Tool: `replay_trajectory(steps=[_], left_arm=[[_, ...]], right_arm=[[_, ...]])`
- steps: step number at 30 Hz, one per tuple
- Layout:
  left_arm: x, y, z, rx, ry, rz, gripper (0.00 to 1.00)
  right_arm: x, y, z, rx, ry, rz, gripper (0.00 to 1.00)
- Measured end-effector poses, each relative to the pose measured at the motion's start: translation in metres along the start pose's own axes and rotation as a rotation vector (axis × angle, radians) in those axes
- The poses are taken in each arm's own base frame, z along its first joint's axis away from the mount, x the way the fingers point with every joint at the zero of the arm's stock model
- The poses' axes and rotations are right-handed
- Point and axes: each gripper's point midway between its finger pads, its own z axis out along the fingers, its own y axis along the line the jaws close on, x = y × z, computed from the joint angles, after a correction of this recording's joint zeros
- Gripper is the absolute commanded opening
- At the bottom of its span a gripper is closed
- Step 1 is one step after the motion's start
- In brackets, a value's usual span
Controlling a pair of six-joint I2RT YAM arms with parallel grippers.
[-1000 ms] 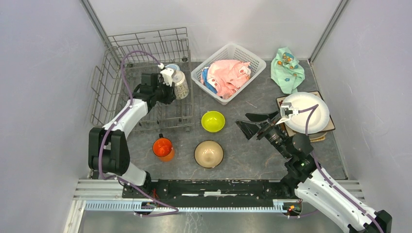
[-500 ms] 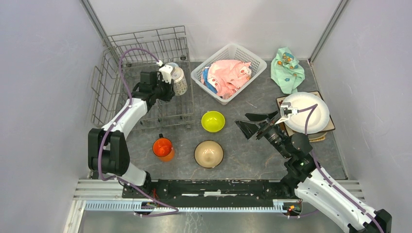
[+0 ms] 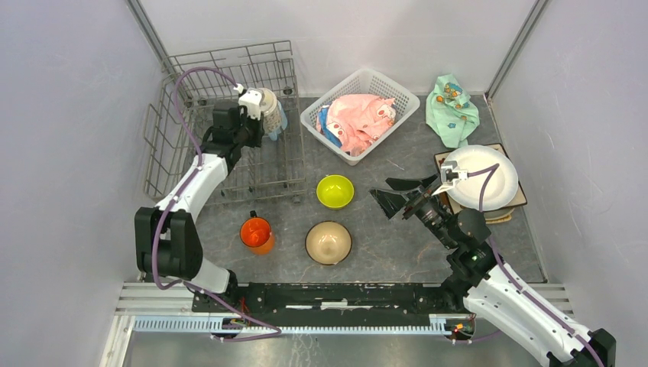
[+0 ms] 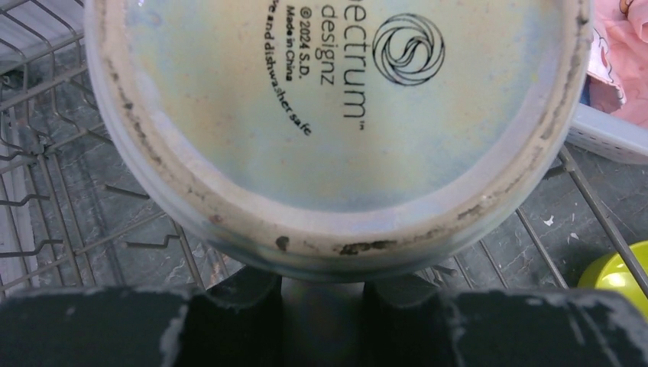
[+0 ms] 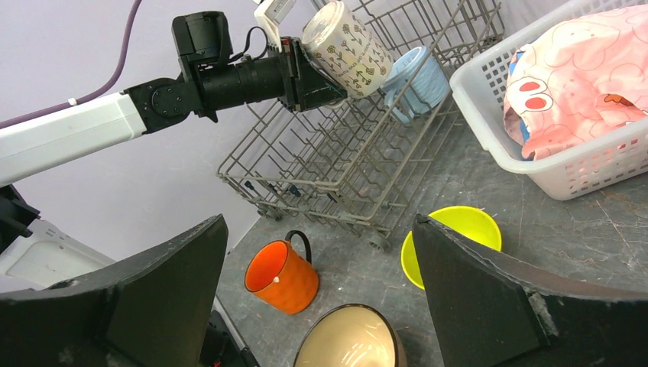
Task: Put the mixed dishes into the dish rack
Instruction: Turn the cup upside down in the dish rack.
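Note:
My left gripper [image 3: 257, 125] is shut on the white patterned mug [image 3: 266, 112], holding it tilted above the back right part of the grey wire dish rack [image 3: 221, 76]. In the left wrist view the mug's printed base [image 4: 336, 115] fills the frame above my fingers [image 4: 237, 294]. The light-blue mug [image 5: 416, 76] lies in the rack just beside the held mug [image 5: 348, 47]. The orange mug [image 3: 257, 233], lime-green bowl [image 3: 335, 191] and tan bowl [image 3: 328, 242] stand on the table. My right gripper [image 3: 397, 195] hovers open right of the bowls. A white plate [image 3: 481, 177] tops a stack at the right.
A white lattice basket [image 3: 382, 86] with a pink cloth [image 3: 359, 118] stands right of the rack. A mint-green cloth [image 3: 452, 107] lies at the back right. A dark square plate [image 3: 521, 200] shows under the white plate. Grey walls close in on both sides.
My left arm has carried the patterned mug left and toward the back, further over the rack, uncovering the light-blue mug. The right arm has not moved.

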Motion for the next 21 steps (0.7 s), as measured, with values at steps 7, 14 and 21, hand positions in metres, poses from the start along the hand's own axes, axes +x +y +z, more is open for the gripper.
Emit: replay_trajectory(steps=[7, 14, 21], left_arm=[[-0.003, -0.004, 0.000, 0.026, -0.012, 0.001, 0.02], [-0.001, -0.018, -0.001, 0.101, -0.008, 0.000, 0.02], [0.014, -0.023, 0.001, 0.124, 0.045, -0.010, 0.02]], right_arm=[[0.000, -0.001, 0.000, 0.003, -0.002, -0.003, 0.98], [-0.001, -0.001, 0.000, 0.005, -0.003, -0.010, 0.98], [0.000, -0.002, 0.000, 0.006, -0.001, -0.010, 0.98]])
